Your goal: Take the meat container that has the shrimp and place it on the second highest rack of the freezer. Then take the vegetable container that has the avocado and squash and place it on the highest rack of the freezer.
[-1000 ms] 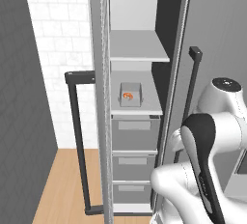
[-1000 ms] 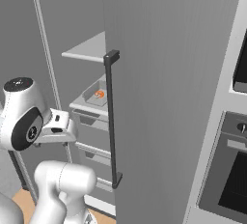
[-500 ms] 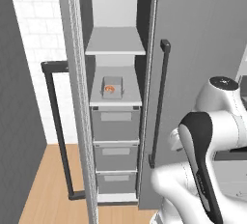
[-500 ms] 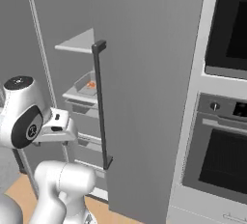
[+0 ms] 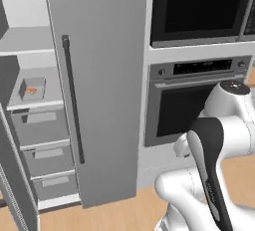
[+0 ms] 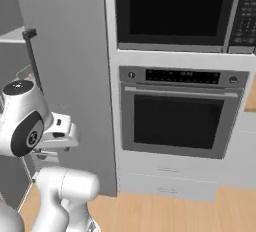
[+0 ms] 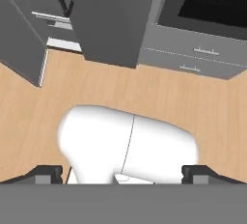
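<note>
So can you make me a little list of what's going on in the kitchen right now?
freezer: door open, shelves and drawers showing
shrimp tray: sits on a freezer shelf just above the drawers
shrimp: inside that tray
oven: to the right of the freezer, door shut
gripper: open, holding nothing, pointing down at the wooden floor
veggie tray: can't see it here

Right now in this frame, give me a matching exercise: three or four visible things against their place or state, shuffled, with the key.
Things:
1. meat container
2. gripper
3. wall oven
4. drawers

Places or states:
A. right of the freezer, door closed
B. open, holding nothing, above the wood floor
C. on a freezer shelf, shrimp inside
D. stacked below the tray's shelf

Pairs: 1-C, 2-B, 3-A, 4-D
</note>
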Controlling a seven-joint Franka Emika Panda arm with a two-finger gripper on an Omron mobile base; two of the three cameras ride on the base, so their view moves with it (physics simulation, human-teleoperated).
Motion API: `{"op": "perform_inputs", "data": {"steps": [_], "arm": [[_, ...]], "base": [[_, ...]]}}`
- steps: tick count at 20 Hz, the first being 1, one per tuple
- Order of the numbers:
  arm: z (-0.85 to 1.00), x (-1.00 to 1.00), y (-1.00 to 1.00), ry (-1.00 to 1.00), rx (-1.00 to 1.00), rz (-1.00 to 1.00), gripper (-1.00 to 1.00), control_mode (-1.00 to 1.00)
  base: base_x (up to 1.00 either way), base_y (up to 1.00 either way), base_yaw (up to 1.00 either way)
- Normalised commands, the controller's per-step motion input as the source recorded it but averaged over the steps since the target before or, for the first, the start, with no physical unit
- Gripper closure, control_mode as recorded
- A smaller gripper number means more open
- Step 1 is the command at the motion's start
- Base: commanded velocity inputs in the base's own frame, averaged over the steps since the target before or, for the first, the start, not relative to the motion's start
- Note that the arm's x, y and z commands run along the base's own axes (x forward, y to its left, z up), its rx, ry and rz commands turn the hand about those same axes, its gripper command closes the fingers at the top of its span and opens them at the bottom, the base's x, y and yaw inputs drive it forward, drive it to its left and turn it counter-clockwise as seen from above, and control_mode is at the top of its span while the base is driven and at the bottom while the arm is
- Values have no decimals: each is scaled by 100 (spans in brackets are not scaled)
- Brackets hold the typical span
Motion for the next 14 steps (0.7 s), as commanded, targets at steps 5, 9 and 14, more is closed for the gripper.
{"op": "perform_inputs", "data": {"steps": [5, 9, 14], "arm": [[0, 0, 0, 0, 0, 0, -100, 100], [0, 0, 0, 0, 0, 0, -100, 100], [0, 0, 0, 0, 0, 0, -100, 100]], "base": [[1, -100, -60], [57, -100, -40], [100, -91, -9]]}}
